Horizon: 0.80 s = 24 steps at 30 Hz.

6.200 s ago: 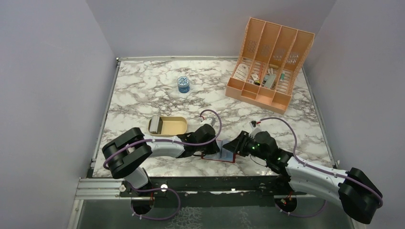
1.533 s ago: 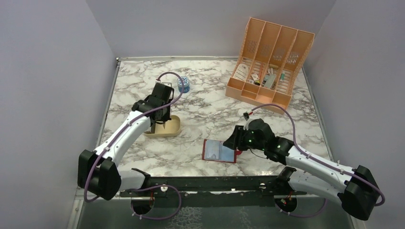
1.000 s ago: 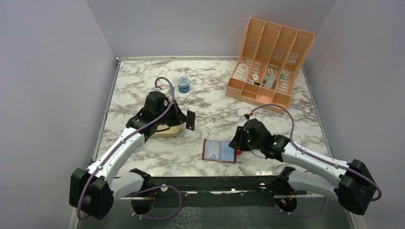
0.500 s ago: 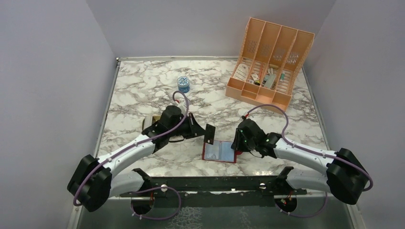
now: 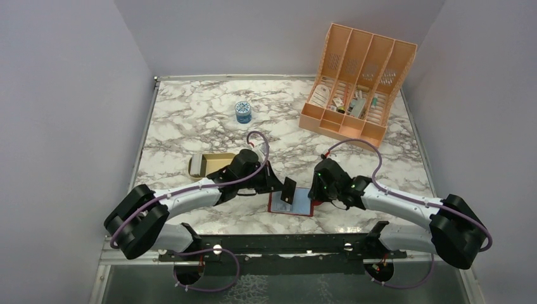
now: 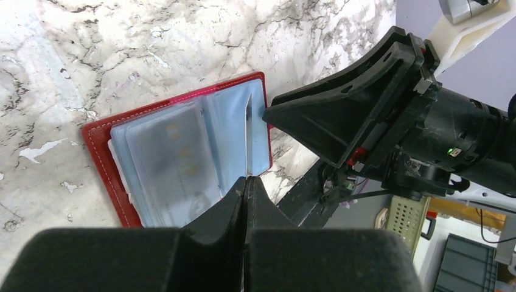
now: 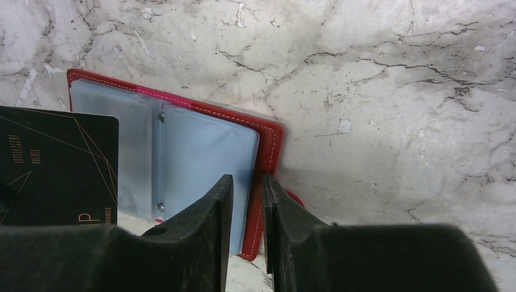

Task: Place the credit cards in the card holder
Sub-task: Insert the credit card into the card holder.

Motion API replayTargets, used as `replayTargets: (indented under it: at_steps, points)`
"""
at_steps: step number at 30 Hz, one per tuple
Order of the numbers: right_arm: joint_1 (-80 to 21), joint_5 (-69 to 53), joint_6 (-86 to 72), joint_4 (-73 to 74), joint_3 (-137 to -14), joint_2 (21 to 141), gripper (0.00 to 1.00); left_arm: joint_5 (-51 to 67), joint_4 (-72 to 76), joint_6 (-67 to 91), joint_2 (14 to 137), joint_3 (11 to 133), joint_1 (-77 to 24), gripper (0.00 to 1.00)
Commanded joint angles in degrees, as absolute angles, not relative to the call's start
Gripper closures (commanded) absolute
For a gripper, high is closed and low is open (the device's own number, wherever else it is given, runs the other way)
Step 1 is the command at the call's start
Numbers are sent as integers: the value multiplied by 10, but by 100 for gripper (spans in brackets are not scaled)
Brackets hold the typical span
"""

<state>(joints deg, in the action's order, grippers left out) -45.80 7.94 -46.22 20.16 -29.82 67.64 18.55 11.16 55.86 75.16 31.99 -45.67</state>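
**Top view.** The left gripper [image 5: 282,186], clamped on an upright black card [image 5: 289,190], hangs over the open card holder [image 5: 303,204] near the table's [image 5: 190,120] near edge. The right gripper [image 5: 315,195] sits at the card holder's right edge. Grey cards [image 5: 196,164] lie in a tray [image 5: 221,157] farther left.

**Left wrist view.** The fingers are pressed together on the black card [image 6: 248,131], which is seen edge-on.

**Right wrist view.** The jaws stand narrowly apart astride the card holder's [image 7: 207,152] right cover. Whether they pinch it cannot be told.
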Motion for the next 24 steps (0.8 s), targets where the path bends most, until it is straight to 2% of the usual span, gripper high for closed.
replayTargets:
  at_steps: [1,24]
  points:
    - [-461,99,-465,195,-288,666,76,167,140,560,767,313,-466,100]
    - [-461,93,-471,190,-279,653,76,131,144,576,803,298,-495,100]
